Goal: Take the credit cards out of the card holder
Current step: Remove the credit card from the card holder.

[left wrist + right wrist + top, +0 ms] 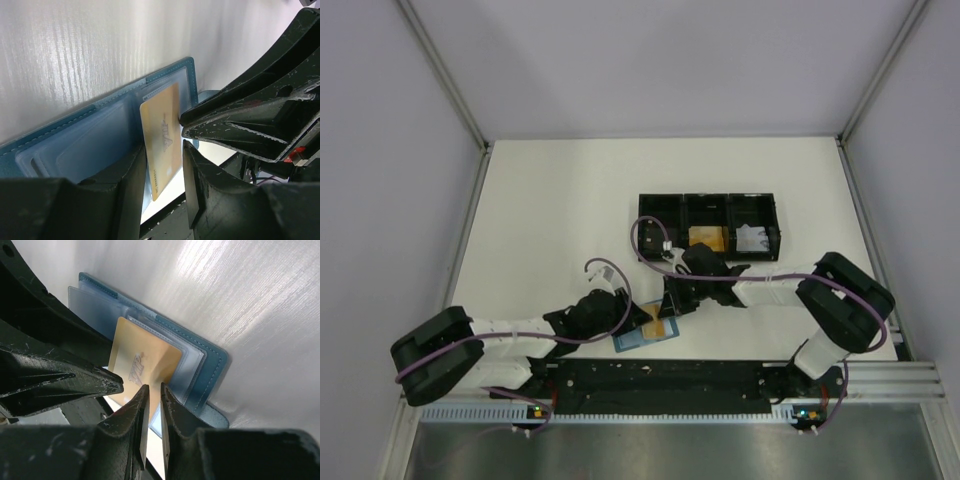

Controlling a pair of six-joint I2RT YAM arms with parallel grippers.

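Card holder (632, 340) lies open on the table (550, 220) near the front edge, between both grippers. Gold card (161, 140) sticks partway out of its slot. Right gripper (154, 390) jaws nearly together, pinching the card's edge. Left gripper (164, 150) jaws part spread, straddling the card.
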